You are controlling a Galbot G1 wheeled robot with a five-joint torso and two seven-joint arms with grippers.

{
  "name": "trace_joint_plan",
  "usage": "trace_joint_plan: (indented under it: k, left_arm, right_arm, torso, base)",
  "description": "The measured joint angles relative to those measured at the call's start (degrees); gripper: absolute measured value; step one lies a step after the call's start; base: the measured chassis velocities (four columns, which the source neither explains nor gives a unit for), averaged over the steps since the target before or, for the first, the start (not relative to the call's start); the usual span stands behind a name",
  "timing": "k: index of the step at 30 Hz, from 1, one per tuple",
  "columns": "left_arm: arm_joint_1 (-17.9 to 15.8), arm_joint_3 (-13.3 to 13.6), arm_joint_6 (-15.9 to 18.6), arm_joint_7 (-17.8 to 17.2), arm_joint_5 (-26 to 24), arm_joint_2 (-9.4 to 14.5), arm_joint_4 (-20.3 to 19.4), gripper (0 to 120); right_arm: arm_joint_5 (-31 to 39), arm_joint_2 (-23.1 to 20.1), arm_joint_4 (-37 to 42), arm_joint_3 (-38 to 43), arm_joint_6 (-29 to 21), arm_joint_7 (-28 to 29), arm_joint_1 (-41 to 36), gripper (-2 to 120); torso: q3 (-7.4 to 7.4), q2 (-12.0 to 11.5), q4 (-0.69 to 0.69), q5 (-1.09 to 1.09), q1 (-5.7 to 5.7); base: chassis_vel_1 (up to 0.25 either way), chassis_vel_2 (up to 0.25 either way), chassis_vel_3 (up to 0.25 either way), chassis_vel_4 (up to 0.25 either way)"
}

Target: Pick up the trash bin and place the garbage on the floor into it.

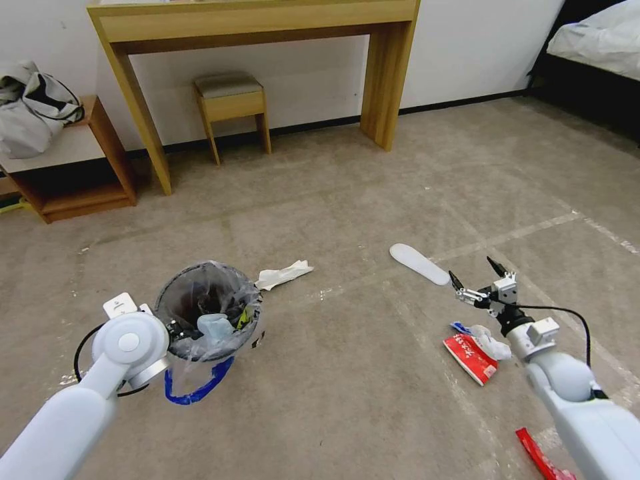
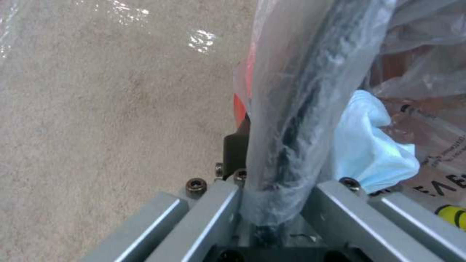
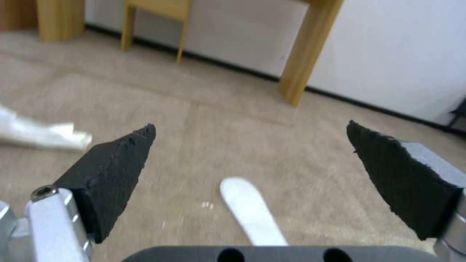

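The trash bin (image 1: 208,308), lined with a crinkly clear bag with a blue drawstring loop, hangs on my left gripper (image 1: 173,329). In the left wrist view that gripper (image 2: 276,163) is shut on the bin's bag-covered rim (image 2: 311,91), and a pale-blue face mask (image 2: 369,145) lies inside. My right gripper (image 1: 475,275) is open and holds nothing above the floor (image 1: 360,373). It is just right of a flat white oblong piece of garbage (image 1: 420,263), also seen between the spread fingers (image 3: 250,211). Crumpled white paper (image 1: 283,273) lies right of the bin.
A red-and-white packet (image 1: 470,357) and a white-and-blue wrapper (image 1: 485,339) lie under my right arm, with a red wrapper (image 1: 540,457) closer to me. A wooden desk (image 1: 257,27), stool (image 1: 232,100) and low shelf (image 1: 73,160) line the far wall. A bed (image 1: 597,40) stands far right.
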Motion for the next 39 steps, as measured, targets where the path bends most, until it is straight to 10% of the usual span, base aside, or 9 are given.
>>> trace_joint_plan:
  k: [9,24,39]
  left_arm:
    - [0.2,-0.8,0.0,-0.1,-0.1,0.0,-0.1,0]
    - [-0.1,-1.0,0.2,-0.2,0.0,-0.1,0.0,0]
    - [0.4,-0.6,0.5,-0.1,0.8,-0.8,0.1,0]
  right_arm:
    - [0.1,-2.4,-13.7,-8.8,0.7,-11.0,9.4,100]
    - [-1.2,4.8,-16.6,-6.1,6.5,-1.5,9.7,100]
    - [-9.2,5.0,-31.6,-9.4,3.6,-11.5,19.3,100]
  torso:
    - [0.00,0.0,0.00,-0.01,0.00]
    - [0.01,0.0,-0.02,-0.01,0.00]
    - [0.00,0.0,-0.01,-0.02,-0.01]
  base:
    - [0.000,0.000,0.000,0.000]
    - [0.000,0.000,0.000,0.000]
    - [0.000,0.000,0.000,0.000]
